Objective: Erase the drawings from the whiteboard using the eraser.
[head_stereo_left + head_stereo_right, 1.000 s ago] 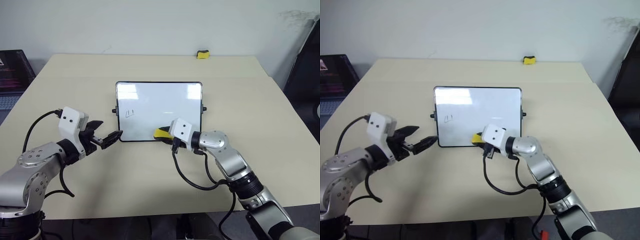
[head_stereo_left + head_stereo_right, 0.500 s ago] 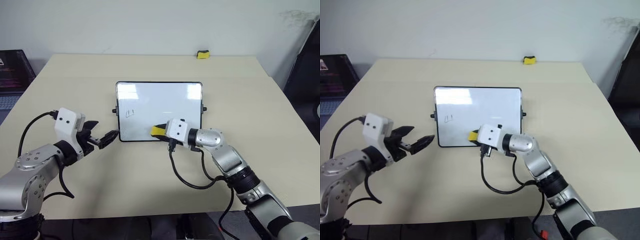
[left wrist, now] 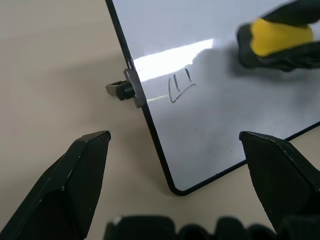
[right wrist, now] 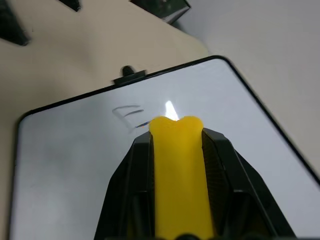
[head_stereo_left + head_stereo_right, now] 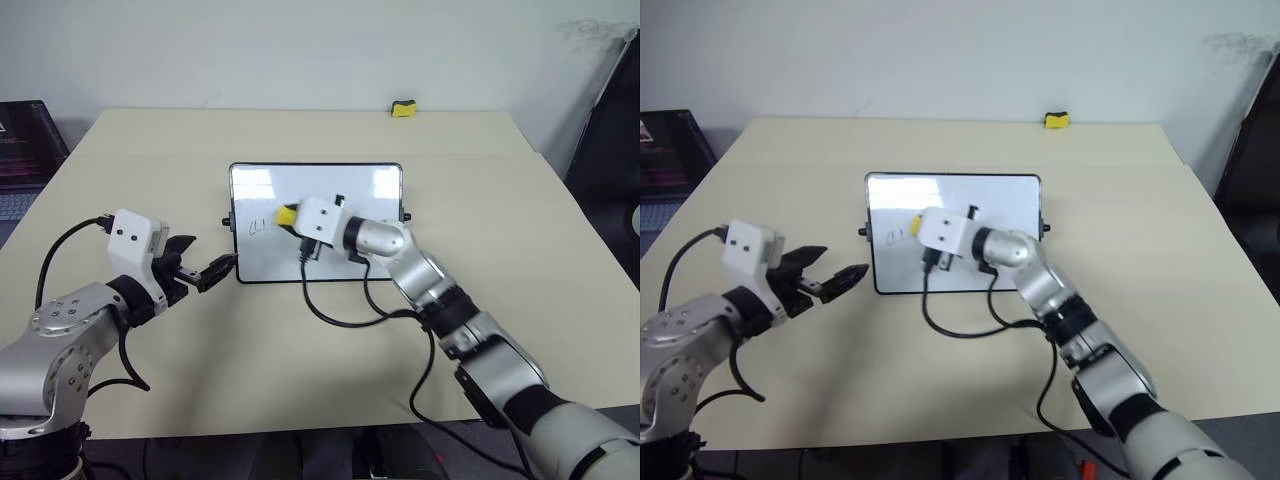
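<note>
Yellow eraser (image 5: 287,214) beside faint drawings (image 5: 260,227)

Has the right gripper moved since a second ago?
Yes. The right gripper, holding the eraser, went from the whiteboard's near edge up and left toward the drawings.

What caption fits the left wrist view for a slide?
Open left tool faces the whiteboard corner; the yellow eraser nears the drawings.
</note>
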